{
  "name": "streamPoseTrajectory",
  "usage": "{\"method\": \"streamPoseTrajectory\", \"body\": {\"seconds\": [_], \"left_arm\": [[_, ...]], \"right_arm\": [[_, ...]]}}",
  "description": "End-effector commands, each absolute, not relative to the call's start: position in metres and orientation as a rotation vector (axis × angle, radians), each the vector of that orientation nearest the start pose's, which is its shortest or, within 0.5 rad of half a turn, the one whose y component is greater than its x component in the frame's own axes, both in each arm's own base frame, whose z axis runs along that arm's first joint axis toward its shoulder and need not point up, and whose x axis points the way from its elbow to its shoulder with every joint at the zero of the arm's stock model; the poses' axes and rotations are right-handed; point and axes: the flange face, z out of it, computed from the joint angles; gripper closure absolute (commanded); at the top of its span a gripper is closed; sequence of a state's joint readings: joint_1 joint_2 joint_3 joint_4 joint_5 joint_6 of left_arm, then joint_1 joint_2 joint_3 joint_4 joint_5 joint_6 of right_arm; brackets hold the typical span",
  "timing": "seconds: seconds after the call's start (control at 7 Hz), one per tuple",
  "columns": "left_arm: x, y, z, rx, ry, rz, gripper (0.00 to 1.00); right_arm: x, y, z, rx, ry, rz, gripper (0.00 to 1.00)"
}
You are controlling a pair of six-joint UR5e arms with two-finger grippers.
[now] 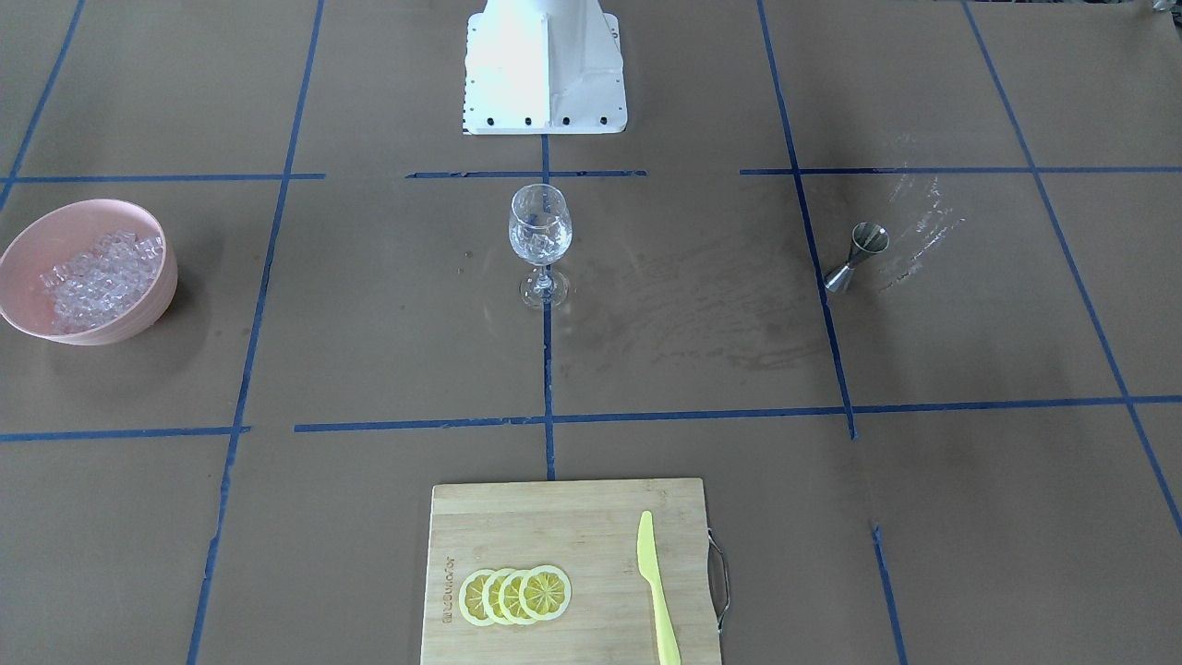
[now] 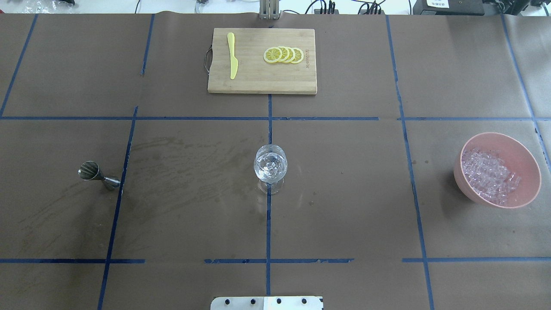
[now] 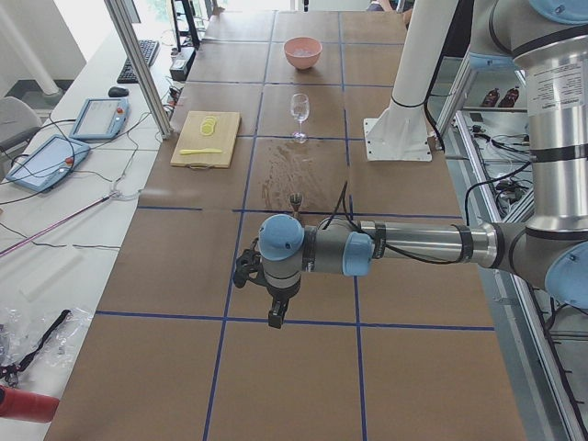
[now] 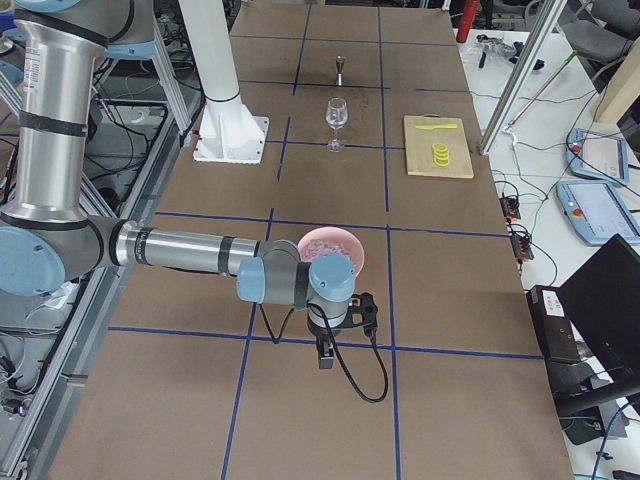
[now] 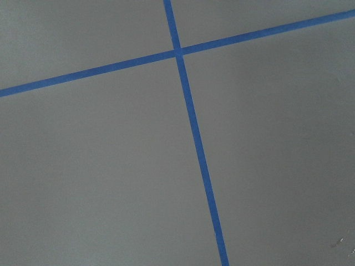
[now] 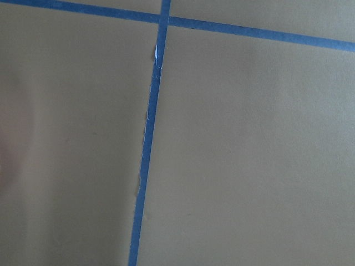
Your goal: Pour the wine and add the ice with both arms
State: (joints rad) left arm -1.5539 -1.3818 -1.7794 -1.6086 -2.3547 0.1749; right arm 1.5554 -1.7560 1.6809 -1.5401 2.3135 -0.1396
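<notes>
A clear wine glass stands at the table's middle with small clear ice cubes in its bowl; it also shows in the overhead view. More ice fills a pink bowl on the robot's right side. A steel jigger stands on the robot's left side. The left gripper shows only in the exterior left view, high over bare table far from the glass. The right gripper shows only in the exterior right view, just beyond the bowl. I cannot tell whether either is open or shut.
A bamboo cutting board at the far edge carries lemon slices and a yellow plastic knife. The white robot base stands at the near edge. Both wrist views show only brown paper and blue tape lines.
</notes>
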Motion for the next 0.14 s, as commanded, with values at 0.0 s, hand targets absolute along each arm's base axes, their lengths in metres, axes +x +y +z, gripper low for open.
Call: {"method": "streamPoseTrajectory", "body": {"seconds": [0.0], "left_arm": [[-0.0553,-0.4187,0.6353,0.121,0.778,0.208,0.0]], "right_arm": [[0.0595,-0.4116,0.686,0.007,-0.745,-0.132,0.0]]}}
